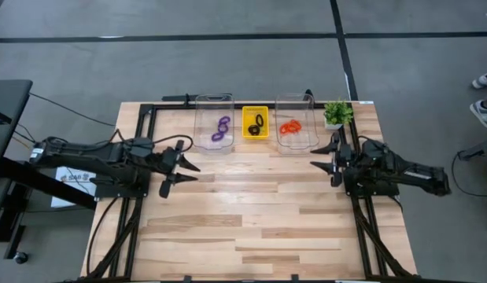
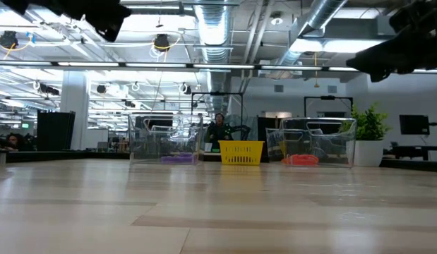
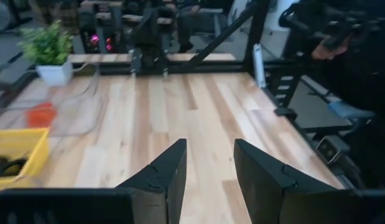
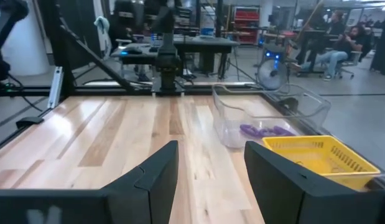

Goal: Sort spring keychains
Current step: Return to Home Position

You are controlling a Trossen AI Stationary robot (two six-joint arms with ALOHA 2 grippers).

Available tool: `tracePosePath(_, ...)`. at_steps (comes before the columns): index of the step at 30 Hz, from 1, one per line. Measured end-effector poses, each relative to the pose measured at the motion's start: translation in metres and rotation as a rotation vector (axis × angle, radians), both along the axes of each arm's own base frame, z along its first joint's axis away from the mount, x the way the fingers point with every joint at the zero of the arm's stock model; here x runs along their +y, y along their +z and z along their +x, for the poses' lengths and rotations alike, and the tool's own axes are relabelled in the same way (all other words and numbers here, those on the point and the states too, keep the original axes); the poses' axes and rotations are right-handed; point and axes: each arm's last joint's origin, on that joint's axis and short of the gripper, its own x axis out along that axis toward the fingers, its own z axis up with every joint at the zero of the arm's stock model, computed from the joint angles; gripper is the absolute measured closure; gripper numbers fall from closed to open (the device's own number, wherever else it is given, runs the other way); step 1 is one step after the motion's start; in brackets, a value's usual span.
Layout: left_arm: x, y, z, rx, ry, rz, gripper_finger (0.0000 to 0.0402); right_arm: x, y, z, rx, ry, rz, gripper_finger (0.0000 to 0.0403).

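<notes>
- One wooden table (image 1: pixel 251 228) carries the whole job, with the sorting row along its far edge.
- Two arms are held raised at its sides. The left gripper (image 1: pixel 188 173) hangs over the table's left middle, fingers spread and holding nothing. The right gripper (image 1: pixel 318 157) faces it from the right, likewise released and empty.
- Two clear containers flank a yellow tray (image 1: pixel 255 108): the left bin (image 1: pixel 214 101) and the right bin (image 1: pixel 296 98).
- Smallest are the spring keychains. The purple keychains (image 1: pixel 220 128) lie in the left bin, the black keychains (image 1: pixel 255 124) in the yellow tray, and the orange-red keychains (image 1: pixel 289 126) in the right bin. None shows loose on the boards.
- Sorting looks finished, so only homing is left. Each arm should pull back toward its own side, keeping to the near side of the bins so that neither gets nudged.
</notes>
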Motion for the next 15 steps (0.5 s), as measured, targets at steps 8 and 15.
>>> tracePosePath(8, 0.021, -0.017, -0.029, -0.049, 0.16, 0.005, 0.0271, 0.006, 0.0, 0.001, -0.002, 0.064, 0.007, 0.0226)
tracePosePath(15, 0.034, -0.032, -0.061, -0.192, 0.327, -0.086, 0.0271, 0.008, 0.003, 0.001, -0.03, 0.095, -0.002, 0.0227)
